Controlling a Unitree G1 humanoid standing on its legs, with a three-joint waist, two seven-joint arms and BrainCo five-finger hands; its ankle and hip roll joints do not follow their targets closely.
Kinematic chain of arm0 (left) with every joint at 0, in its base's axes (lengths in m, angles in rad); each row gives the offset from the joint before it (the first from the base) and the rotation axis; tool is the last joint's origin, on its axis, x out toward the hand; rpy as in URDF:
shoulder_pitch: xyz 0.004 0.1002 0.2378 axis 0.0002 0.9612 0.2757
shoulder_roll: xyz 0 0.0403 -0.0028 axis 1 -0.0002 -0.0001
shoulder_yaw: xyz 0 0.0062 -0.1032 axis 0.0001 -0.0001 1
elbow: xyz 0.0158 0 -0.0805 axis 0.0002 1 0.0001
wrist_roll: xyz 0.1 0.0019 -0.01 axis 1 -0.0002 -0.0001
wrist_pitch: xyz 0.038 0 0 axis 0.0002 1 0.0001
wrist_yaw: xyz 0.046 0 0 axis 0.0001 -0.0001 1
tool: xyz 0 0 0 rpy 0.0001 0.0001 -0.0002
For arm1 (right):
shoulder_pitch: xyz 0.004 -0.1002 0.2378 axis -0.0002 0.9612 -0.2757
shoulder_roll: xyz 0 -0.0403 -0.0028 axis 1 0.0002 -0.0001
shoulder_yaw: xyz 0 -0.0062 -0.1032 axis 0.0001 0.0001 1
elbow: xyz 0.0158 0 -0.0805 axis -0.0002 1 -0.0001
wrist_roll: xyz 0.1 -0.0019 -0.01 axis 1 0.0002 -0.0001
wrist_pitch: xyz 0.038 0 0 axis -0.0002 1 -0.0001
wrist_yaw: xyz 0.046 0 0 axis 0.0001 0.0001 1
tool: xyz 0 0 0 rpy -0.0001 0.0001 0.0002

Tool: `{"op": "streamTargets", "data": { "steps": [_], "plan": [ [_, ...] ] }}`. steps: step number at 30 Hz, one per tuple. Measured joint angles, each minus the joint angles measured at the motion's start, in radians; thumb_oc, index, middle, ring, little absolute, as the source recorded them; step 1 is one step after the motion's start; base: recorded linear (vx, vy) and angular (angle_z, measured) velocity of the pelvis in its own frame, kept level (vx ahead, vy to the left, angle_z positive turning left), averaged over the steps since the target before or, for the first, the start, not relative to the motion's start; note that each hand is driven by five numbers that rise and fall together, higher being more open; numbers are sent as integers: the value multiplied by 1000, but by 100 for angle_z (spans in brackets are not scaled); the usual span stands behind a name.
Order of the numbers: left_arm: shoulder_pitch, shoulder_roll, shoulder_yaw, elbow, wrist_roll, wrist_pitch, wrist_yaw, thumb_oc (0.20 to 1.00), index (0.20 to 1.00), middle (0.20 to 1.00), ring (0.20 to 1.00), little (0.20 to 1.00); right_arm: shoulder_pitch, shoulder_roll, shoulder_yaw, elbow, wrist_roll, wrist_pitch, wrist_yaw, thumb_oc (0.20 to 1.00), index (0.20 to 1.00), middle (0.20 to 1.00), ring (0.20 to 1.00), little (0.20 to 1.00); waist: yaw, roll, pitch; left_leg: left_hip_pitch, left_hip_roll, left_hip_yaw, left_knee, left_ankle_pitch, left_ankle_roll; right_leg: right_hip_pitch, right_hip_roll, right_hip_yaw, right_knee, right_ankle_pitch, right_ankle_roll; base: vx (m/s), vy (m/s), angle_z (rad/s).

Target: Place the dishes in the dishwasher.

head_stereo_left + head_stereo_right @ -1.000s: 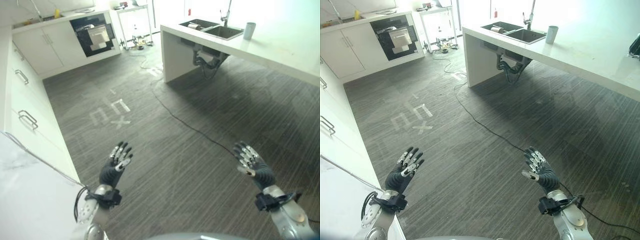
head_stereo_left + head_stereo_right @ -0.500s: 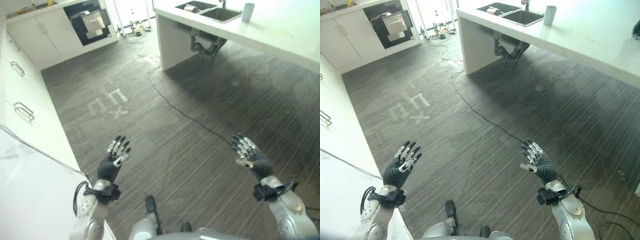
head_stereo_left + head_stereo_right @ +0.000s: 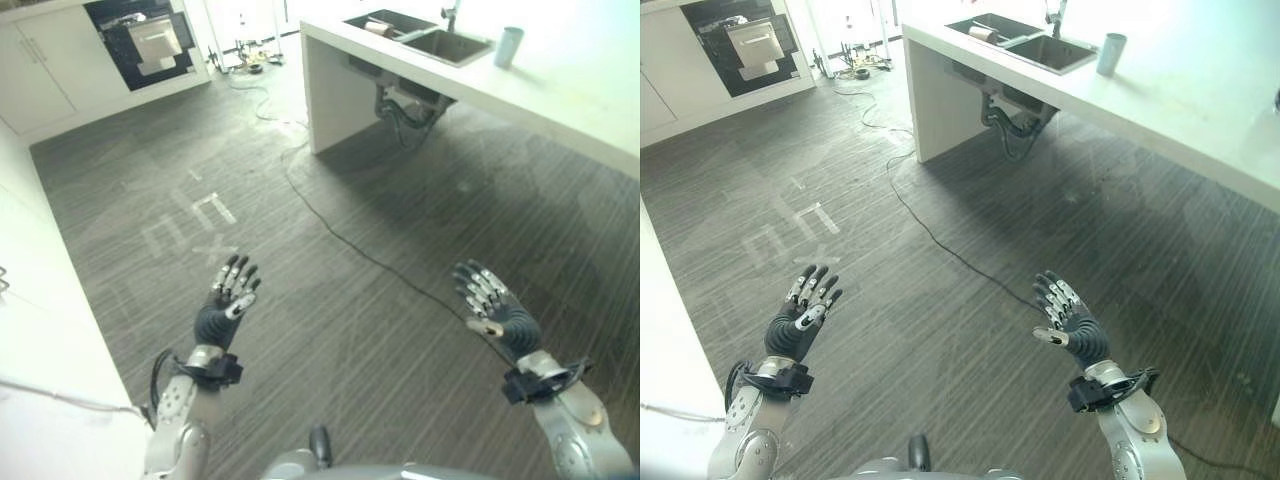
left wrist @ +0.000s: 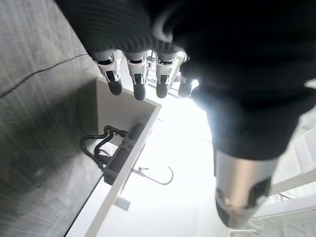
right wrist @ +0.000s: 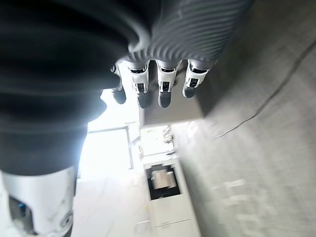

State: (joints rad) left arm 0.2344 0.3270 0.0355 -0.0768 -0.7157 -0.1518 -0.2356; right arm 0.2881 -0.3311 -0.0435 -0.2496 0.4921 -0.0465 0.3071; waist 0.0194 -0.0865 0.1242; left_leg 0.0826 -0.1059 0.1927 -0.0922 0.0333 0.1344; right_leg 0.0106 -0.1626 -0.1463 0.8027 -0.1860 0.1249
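The dishwasher (image 3: 145, 40) is a black front in the white cabinet run at the far left, with something pale on it. Across the room, a grey cup (image 3: 508, 46) stands on the white counter (image 3: 560, 85) next to the sink (image 3: 440, 42), and something lies in the sink's far basin (image 3: 378, 27). My left hand (image 3: 225, 312) is raised over the dark floor at lower left, fingers straight, holding nothing. At lower right my right hand (image 3: 495, 315) is held the same way, open and empty.
A white counter edge (image 3: 40, 370) runs along my left side. A black cable (image 3: 340, 240) trails over the wood-grain floor from the sink counter. White tape marks (image 3: 195, 222) lie on the floor ahead. Pipes (image 3: 405, 105) hang under the sink.
The camera has turned and moved, so the left counter slid out toward the view's edge and the sink counter sits nearer. Both hands stay raised and open.
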Motion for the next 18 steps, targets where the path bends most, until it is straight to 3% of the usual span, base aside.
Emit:
{"op": "streamTargets", "data": {
  "steps": [1,2,4,5,6,8,9,10,11,12,13,14,15,16,17,18],
  "plan": [
    [-1,4,-7,-6,3,0,1,1000,1000,1000,1000,1000,-11,11,3,-6,-1,1,-8,1000,1000,1000,1000,1000,1,5,-5,7,-14,-14,18,-36,23,-84,-25,20,151,49,-2,230,177,20],
    [-5,5,-20,-1,10,4,2,1000,1000,1000,1000,1000,-18,11,5,-5,-1,1,-13,1000,1000,1000,1000,1000,0,28,-7,9,-11,-24,33,-46,38,-165,-36,20,288,52,-13,237,145,21],
    [-4,3,-56,-9,33,11,9,1000,1000,1000,1000,1000,-18,-20,24,-4,-5,1,-22,1000,1000,1000,1000,1000,-3,124,4,41,37,-62,46,-58,55,-306,5,3,288,11,-38,290,35,10],
    [-13,7,-59,-8,34,15,13,1000,1000,1000,1000,1000,-20,-24,35,2,-11,1,-23,1000,1000,1000,1000,1000,-11,144,16,75,46,-69,42,-60,46,-360,15,-17,232,-11,-57,411,-109,10],
    [-27,14,-58,-3,31,24,17,1000,1000,1000,1000,1000,-3,-33,40,8,-14,1,-27,1000,1000,1000,1000,1000,-27,145,17,118,50,-75,42,-78,-58,-397,35,-49,95,-25,-80,526,-184,41],
    [-30,39,-25,-3,29,33,17,1000,1000,1000,1000,1000,11,-62,33,18,-9,1,-30,1000,1000,1000,1000,1000,-63,107,25,171,32,-106,43,-108,-110,-405,69,-115,-323,-12,-74,561,-252,68],
    [-28,52,-7,-3,29,36,17,1000,1000,1000,1000,1000,18,-77,23,30,1,-2,-29,1000,1000,1000,1000,1000,-80,80,27,192,22,-106,45,-142,-149,-416,85,-108,-513,4,-62,683,-309,103],
    [-23,53,-1,1,28,46,18,1000,1000,1000,1000,1000,33,-86,-13,65,5,-4,-31,1000,1000,1000,1000,1000,-91,59,28,228,28,-101,41,-201,-163,-416,120,-76,-746,21,-71,747,-356,124],
    [8,37,-12,20,28,46,18,1000,1000,1000,1000,1000,35,-78,-15,89,19,-5,-30,1000,1000,1000,1000,1000,-97,57,27,281,44,-114,46,-209,-174,-416,144,-24,-770,35,-93,763,-381,130],
    [23,33,-32,21,28,45,15,1000,1000,1000,1000,1000,38,-75,-16,86,29,-7,-27,1000,1000,1000,1000,1000,-98,61,28,319,48,-115,46,-211,-176,-389,151,-35,-744,40,-109,604,-343,85],
    [31,12,-38,26,28,45,11,1000,1000,1000,1000,1000,28,-82,-18,90,33,-8,-21,1000,1000,1000,1000,1000,-89,76,31,353,59,-114,69,-221,-191,-369,168,-34,-716,123,-169,401,-242,30],
    [39,-2,-36,26,28,44,10,1000,1000,1000,1000,1000,9,-82,-13,94,40,-8,-20,1000,1000,1000,1000,1000,-72,90,40,347,62,-113,184,-214,-202,-337,172,-16,-689,222,-292,487,-291,-11],
    [41,-8,-36,24,28,42,8,1000,1000,1000,1000,1000,-11,-84,-9,94,41,-7,-21,1000,1000,1000,1000,1000,-60,87,42,332,54,-126,268,-233,-204,-305,168,17,-685,301,-305,483,-267,-21],
    [43,-10,-37,15,28,40,6,1000,1000,1000,1000,1000,-30,-90,-7,96,54,-5,-21,1000,1000,1000,1000,1000,-58,86,43,335,61,-134,240,-284,-176,-270,168,30,-674,340,-257,681,-414,-6],
    [29,-4,-37,-34,26,39,6,1000,1000,1000,1000,1000,-76,-85,-12,116,92,-2,-23,1000,1000,1000,1000,1000,-72,94,40,273,85,-143,165,-226,-168,-251,187,3,-609,245,-231,512,-327,-13],
    [22,-1,-38,-60,26,38,0,1000,1000,1000,1000,1000,-96,-82,-13,122,96,3,-21,1000,1000,1000,1000,1000,-57,85,38,206,104,-92,323,-211,-181,-243,190,-38,-557,193,-235,609,-448,-40]
  ]
}}
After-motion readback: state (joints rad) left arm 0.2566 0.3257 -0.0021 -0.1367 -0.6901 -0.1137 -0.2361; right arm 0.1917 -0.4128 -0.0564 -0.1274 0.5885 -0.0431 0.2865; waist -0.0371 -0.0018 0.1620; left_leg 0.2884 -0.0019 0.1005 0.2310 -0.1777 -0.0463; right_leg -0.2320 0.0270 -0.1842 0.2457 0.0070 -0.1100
